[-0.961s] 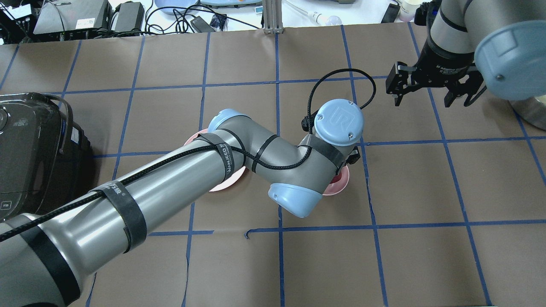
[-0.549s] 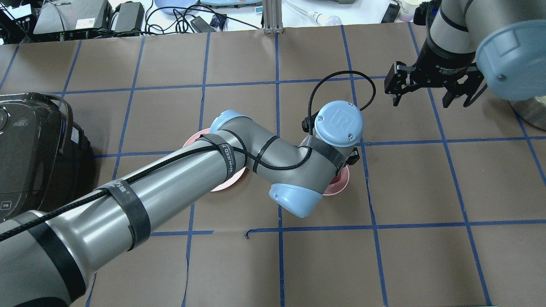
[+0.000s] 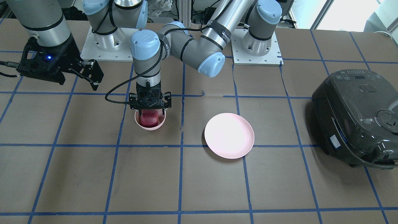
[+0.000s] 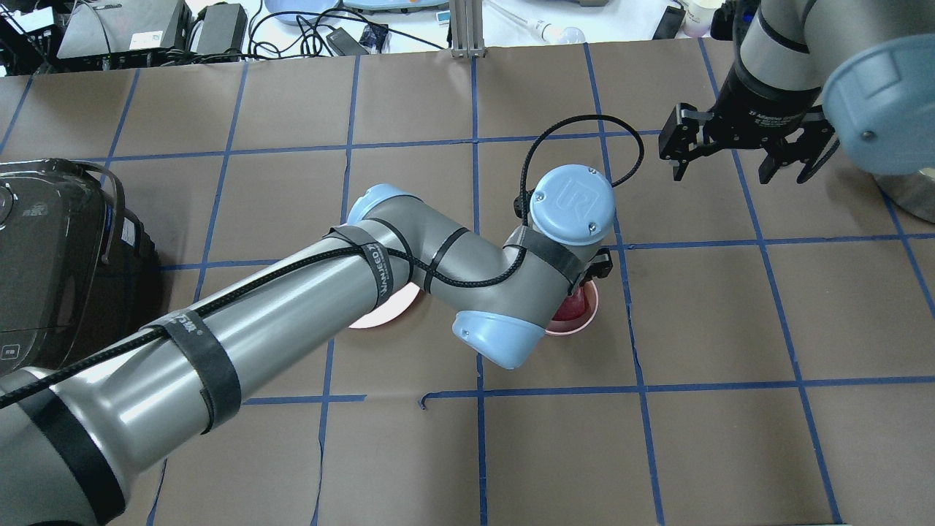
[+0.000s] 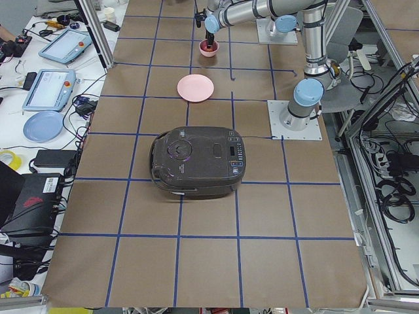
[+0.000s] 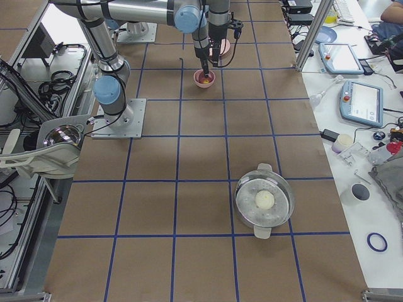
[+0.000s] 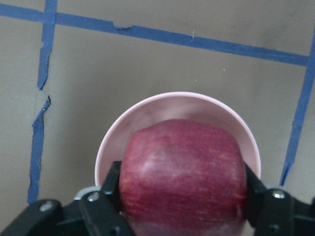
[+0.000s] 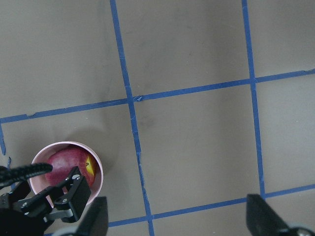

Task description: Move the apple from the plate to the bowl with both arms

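Left end effector releasing apple inside bowl — right end effector spread wide, holding nothing

Dark red apple, pale pink bowl and plate
Released from the black left claw, the apple shows faint paler streaks and a yellow patch; under the claw, the brown table carries a blue tape grid.

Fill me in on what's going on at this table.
The left gripper is opening around the dark red apple, releasing it inside the small pink bowl. The wide pink plate beside the bowl has nothing on it. The right gripper hangs open off to the side, above bare table, holding nothing.
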Action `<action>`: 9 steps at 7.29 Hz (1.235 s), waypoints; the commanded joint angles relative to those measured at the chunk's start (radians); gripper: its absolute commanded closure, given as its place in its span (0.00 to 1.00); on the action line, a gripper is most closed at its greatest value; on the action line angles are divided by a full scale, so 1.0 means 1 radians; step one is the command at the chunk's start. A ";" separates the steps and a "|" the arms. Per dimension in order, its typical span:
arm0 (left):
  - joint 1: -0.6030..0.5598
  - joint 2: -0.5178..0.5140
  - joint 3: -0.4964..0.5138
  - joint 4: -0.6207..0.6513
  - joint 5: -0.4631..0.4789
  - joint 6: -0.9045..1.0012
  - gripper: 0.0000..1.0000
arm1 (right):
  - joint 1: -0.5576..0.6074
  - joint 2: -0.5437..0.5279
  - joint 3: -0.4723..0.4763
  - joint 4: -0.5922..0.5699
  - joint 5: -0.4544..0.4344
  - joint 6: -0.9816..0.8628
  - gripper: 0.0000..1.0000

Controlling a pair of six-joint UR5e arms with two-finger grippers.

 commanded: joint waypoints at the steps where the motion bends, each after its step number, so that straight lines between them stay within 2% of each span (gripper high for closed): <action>1: 0.047 0.035 0.005 -0.008 -0.006 0.039 0.03 | 0.001 -0.003 -0.002 0.000 0.011 0.002 0.00; 3: 0.120 0.123 -0.038 -0.028 -0.006 0.125 0.00 | 0.005 -0.020 0.000 0.000 0.011 0.002 0.00; 5: 0.267 0.229 -0.049 -0.141 -0.011 0.321 0.01 | 0.012 -0.037 0.000 0.002 0.013 0.002 0.00; 7: 0.424 0.323 -0.040 -0.277 -0.032 0.451 0.00 | 0.049 -0.046 0.000 0.000 0.068 0.011 0.00; 9: 0.528 0.455 0.013 -0.503 -0.029 0.583 0.00 | 0.063 -0.045 -0.002 0.000 0.069 0.009 0.00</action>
